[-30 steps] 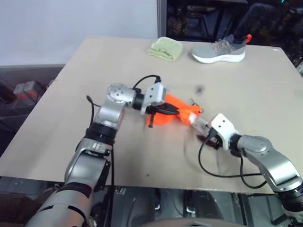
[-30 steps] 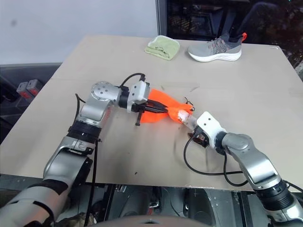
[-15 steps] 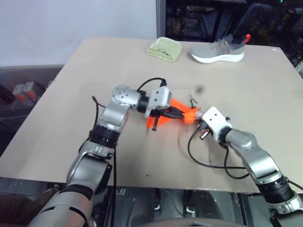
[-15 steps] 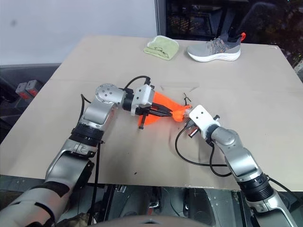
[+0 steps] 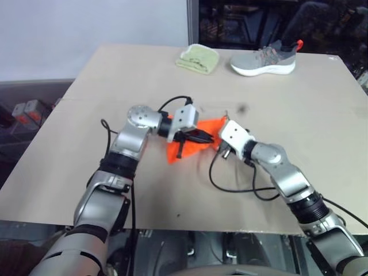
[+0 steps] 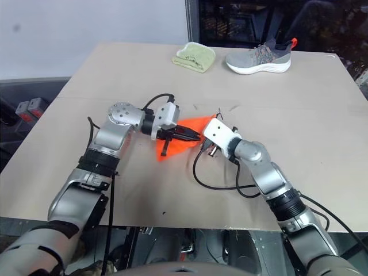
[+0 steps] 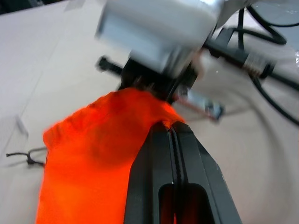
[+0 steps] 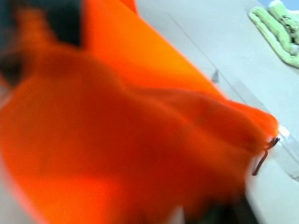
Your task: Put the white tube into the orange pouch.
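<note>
Pinching orange pouch (image 5: 190,144), left claw (image 5: 208,137) clamped

Left tool (image 7: 174,135) pinched on the orange pouch (image 7: 98,158), right tool's white housing (image 7: 156,28) just beyond.
</note>
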Motion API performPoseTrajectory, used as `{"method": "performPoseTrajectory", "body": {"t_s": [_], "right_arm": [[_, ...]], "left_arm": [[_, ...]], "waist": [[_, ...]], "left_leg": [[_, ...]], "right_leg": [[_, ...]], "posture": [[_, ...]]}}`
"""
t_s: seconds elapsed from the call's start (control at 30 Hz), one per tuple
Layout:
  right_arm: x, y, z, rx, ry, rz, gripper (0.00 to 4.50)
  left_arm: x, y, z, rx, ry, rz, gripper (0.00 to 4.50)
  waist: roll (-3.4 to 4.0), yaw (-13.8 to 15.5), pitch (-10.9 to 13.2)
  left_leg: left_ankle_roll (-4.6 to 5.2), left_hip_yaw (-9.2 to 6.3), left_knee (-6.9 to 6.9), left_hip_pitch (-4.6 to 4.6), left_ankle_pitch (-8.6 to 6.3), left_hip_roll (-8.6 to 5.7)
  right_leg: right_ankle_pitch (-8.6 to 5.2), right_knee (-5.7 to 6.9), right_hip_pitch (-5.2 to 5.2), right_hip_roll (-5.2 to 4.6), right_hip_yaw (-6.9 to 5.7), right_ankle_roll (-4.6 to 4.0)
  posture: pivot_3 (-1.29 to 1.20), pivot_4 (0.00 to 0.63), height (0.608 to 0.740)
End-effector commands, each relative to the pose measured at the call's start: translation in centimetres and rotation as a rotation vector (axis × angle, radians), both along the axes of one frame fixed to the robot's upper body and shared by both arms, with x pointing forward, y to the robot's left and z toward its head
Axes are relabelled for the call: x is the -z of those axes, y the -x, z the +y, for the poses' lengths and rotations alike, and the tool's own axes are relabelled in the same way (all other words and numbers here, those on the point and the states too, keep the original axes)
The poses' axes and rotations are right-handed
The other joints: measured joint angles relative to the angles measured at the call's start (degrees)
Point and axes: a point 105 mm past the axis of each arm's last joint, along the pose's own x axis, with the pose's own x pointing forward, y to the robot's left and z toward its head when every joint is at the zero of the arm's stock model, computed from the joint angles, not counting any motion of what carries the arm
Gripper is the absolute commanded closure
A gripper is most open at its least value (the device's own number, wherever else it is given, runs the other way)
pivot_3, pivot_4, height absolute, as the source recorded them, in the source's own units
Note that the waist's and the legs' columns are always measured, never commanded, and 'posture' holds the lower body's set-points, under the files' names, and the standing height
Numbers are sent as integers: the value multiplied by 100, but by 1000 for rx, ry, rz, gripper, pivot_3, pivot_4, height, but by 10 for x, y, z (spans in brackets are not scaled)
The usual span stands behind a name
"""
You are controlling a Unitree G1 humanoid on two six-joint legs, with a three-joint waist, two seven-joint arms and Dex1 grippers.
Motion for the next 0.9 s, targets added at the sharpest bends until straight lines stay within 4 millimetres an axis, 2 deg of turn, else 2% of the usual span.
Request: {"method": "performPoseTrajectory", "body": {"t_s": [0.03,0.13,0.2,0.3,0.37,0.4,0.57,0.67,0.77,0.87,0.9], "right_arm": [[-30,19,-16,-37,-99,-32,2314],[-37,31,-26,-53,-121,-18,2314],[-44,32,-44,-34,-116,-17,2314],[-36,12,-71,65,50,-85,2314],[-18,-5,-72,47,215,-140,2314],[-8,-13,-65,16,260,-157,2314],[11,-33,-43,-70,336,-234,2314],[8,-36,-37,-98,320,-247,2314],[0,-38,-49,-10,175,-46,2314],[-11,-27,-60,-52,231,-53,2314],[-8,-20,-63,-111,325,-90,2314]], "left_arm": [[-15,-5,14,-31,48,-43,4500],[-11,-4,18,-41,44,-39,4500],[-8,-2,20,-42,47,-34,4500],[-7,2,20,-37,52,-34,4500],[-6,9,21,-17,54,-38,4500],[-7,13,23,-6,53,-41,4500],[-8,29,27,23,33,-31,4500],[-4,38,31,37,6,-25,4500],[2,47,34,49,-21,-26,4500],[8,52,36,57,-42,-32,4500],[8,53,36,56,-38,-30,4500]], "waist": [[0,-1,0],[1,-2,1],[2,-2,1],[1,-3,1],[0,-41,1],[0,-42,2],[2,-65,4],[2,-54,4],[3,-35,5],[10,15,9],[14,22,12]], "left_leg": [[0,-3,0,0,0,2],[-1,-4,-1,2,0,5],[0,-6,-1,2,-1,5],[1,-7,-1,2,-2,4],[1,-7,-1,6,-3,3],[1,1,-1,9,-2,4],[-15,3,-9,8,9,21],[-18,14,-15,9,11,21],[-18,22,-15,8,11,20],[-17,21,-11,7,10,20],[-17,20,-12,5,10,16]], "right_leg": [[0,1,0,0,0,0],[0,1,0,0,0,-1],[-1,1,0,-1,0,-1],[-6,-1,0,-5,1,-11],[-13,-1,1,-9,-1,-21],[-13,0,-2,-8,0,-22],[0,13,-10,8,12,-3],[0,16,-17,15,11,-2],[0,12,-16,13,14,-2],[6,13,-15,8,11,-12],[4,11,-16,3,10,-12]], "posture": [[0,150,740],[0,150,740],[0,150,740],[0,150,740],[0,150,740],[0,150,740],[0,150,740],[0,150,740],[0,150,740],[0,150,740],[0,150,740]]}}
